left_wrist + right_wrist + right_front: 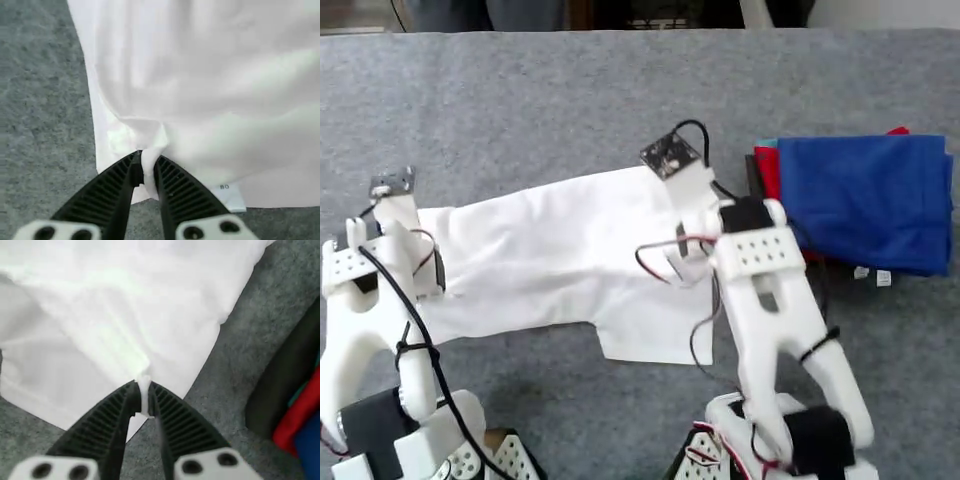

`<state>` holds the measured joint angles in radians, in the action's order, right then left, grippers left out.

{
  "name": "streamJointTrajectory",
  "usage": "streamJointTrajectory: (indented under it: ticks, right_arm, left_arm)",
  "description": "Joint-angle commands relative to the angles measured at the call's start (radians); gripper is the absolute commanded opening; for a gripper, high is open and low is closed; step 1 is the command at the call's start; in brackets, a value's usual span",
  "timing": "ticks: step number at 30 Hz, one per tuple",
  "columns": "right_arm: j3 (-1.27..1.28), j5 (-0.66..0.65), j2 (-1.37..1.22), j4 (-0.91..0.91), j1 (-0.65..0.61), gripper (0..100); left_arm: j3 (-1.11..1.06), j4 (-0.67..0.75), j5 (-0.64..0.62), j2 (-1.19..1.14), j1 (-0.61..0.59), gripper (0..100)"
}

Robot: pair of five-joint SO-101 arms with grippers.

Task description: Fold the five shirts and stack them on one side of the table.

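Observation:
A white shirt [560, 265] lies spread across the middle of the grey table, partly folded. My left gripper [146, 167] is shut on a pinch of the white shirt [200, 85] at its left end, where the left arm [380, 250] stands in the high view. My right gripper [144, 396] is shut on a fold of the white shirt [110, 315] near its right edge, under the right arm [720, 225]. A stack of folded shirts [865, 200], blue on top with red beneath, sits at the table's right side.
Grey felt table [520, 100] lies bare beyond the shirt. The stack's dark, red and blue edges [295, 415] lie close to my right gripper. A small label [227, 190] shows at the shirt's hem. Arm bases [420, 440] stand at the front edge.

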<state>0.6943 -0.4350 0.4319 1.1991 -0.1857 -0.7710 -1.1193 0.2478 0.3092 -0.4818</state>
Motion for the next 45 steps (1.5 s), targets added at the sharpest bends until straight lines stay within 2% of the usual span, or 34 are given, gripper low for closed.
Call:
streamJointTrajectory:
  ticks: [1,8,15,27,30,37,40,43,45]
  right_arm:
    - [0.074,-0.002,0.133,-0.014,0.014,1.3]
    - [0.234,-0.009,0.375,0.057,0.025,1.3]
    - [0.294,-0.063,0.530,0.187,0.023,1.3]
    - [0.363,-0.063,0.544,0.149,0.029,1.3]
    - [0.357,-0.066,0.544,0.147,0.075,1.3]
    - [0.363,-0.158,0.552,0.203,0.112,1.8]
    - [0.363,-0.201,0.552,0.226,0.089,10.4]
    - [0.349,-0.210,0.552,0.252,0.087,22.4]
    - [0.325,-0.210,0.552,0.256,0.091,27.7]
  left_arm:
    - [-0.016,0.006,0.015,0.015,0.002,3]
    - [-0.008,0.000,0.037,0.015,-0.007,3]
    - [-0.015,0.000,0.106,0.015,-0.119,3]
    - [-0.044,-0.002,0.107,0.015,-0.045,3]
    - [-0.044,0.008,0.107,0.015,-0.035,3]
    - [-0.035,-0.002,0.141,0.008,-0.042,3]
    - [-0.028,-0.038,0.135,0.015,-0.044,10]
    - [0.015,-0.141,0.133,0.015,-0.044,18]
    - [0.062,-0.215,0.135,0.015,-0.070,19]
